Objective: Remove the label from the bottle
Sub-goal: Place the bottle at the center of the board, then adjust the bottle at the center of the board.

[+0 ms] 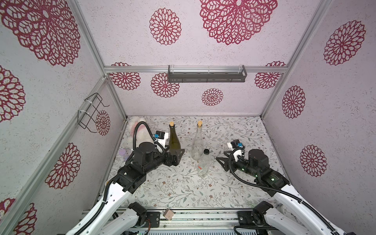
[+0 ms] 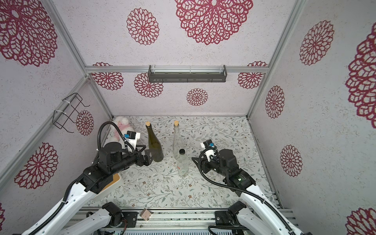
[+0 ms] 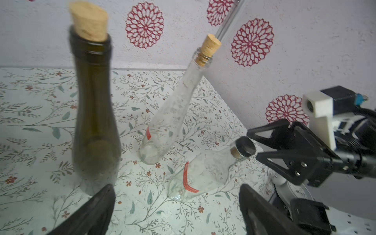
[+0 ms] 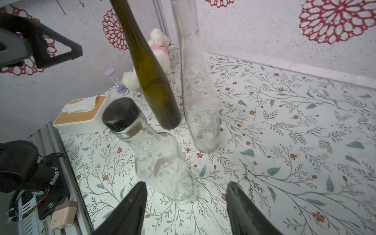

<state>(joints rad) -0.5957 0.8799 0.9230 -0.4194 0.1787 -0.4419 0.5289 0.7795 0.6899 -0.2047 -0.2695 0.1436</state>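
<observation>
The slim dark olive-green glass bottle point(image 1: 174, 142) is wearing a tan cork point(image 1: 172, 123). The tall clear glass bottle point(image 1: 197, 145) and the short clear glass bottle with a black cap point(image 1: 204, 165) are showing see-through, the short one bearing a thin red strip label point(image 3: 184, 179). The white tabletop covering point(image 1: 179, 189) is displaying grey-green sprigs and rust-red blossoms. The pale speckled walls point(image 1: 122, 40) are carrying crimson lace-like rosettes point(image 1: 165, 26).

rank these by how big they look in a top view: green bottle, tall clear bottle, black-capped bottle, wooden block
1. green bottle and tall clear bottle: about alike, not ranked apart
2. black-capped bottle, shorter though nearer the camera
3. wooden block, clearly smallest
</observation>
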